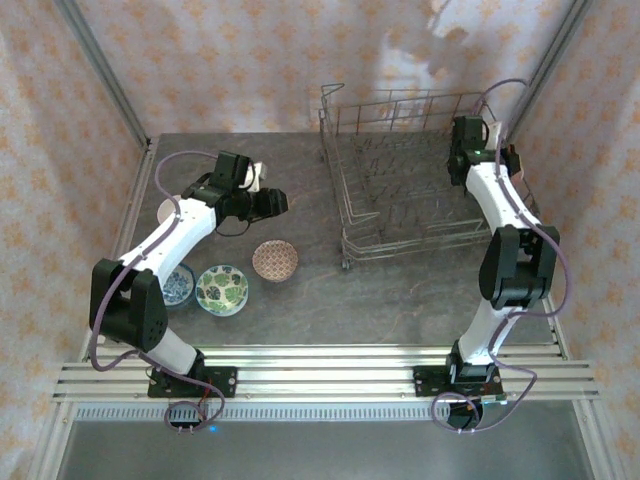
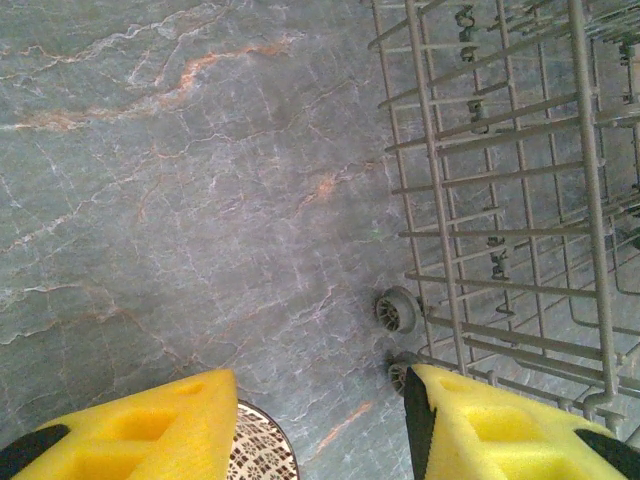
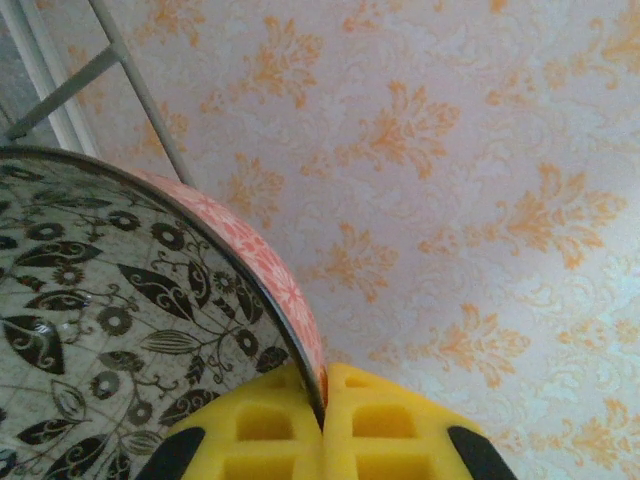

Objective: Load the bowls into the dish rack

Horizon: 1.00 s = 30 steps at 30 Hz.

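1. Right pincer pinches the rim of a pink-walled, leaf-patterned ceramic bowl, at the right edge of the grey wire dish rack, upper right of the top view.
2. Left pincer is spread above the table, with a brown-white patterned bowl at the frame's bottom edge.
3. Step judged: racking. Next: lower the bowl between the tines, then release.

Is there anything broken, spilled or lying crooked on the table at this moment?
Nothing stands out. The dish rack stands level, the brown-white bowl and green floral bowl sit upright on the table, and the right gripper pinches a leaf-patterned bowl by its rim.
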### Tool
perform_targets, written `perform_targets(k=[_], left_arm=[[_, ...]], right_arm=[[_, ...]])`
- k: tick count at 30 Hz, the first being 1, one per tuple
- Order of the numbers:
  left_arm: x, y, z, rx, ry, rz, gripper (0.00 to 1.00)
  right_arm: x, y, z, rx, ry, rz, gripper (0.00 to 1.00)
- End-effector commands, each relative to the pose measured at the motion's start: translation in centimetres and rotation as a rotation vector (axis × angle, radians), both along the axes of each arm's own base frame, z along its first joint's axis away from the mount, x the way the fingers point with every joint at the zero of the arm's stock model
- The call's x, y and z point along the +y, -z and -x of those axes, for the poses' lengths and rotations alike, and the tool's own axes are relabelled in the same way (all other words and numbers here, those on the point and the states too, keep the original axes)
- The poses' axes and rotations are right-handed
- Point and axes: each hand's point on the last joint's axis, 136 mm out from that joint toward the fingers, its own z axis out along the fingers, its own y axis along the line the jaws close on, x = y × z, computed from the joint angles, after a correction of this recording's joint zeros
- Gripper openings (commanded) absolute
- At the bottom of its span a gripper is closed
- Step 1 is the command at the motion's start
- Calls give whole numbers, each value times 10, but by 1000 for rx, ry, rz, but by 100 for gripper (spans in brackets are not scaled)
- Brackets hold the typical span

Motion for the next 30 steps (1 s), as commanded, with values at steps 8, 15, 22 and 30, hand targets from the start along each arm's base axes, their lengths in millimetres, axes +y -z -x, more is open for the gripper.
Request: perform_targets(k=[8,15,22,30], left_arm=[[-1,-3,1,-12,25,-16,49],[-1,-1,2,-17,12,-4,49],[0,-2,5,-22,15,-9,49],[3,0,12,-23,14,-15,49]], right_arm=[[-6,-19,-9,-5,7,114,0],[-1,-29,-2,-4,-18,170,0],[8,-25,-4,33,-24,193,0],[27,-16,-7,66,-53,206,0]])
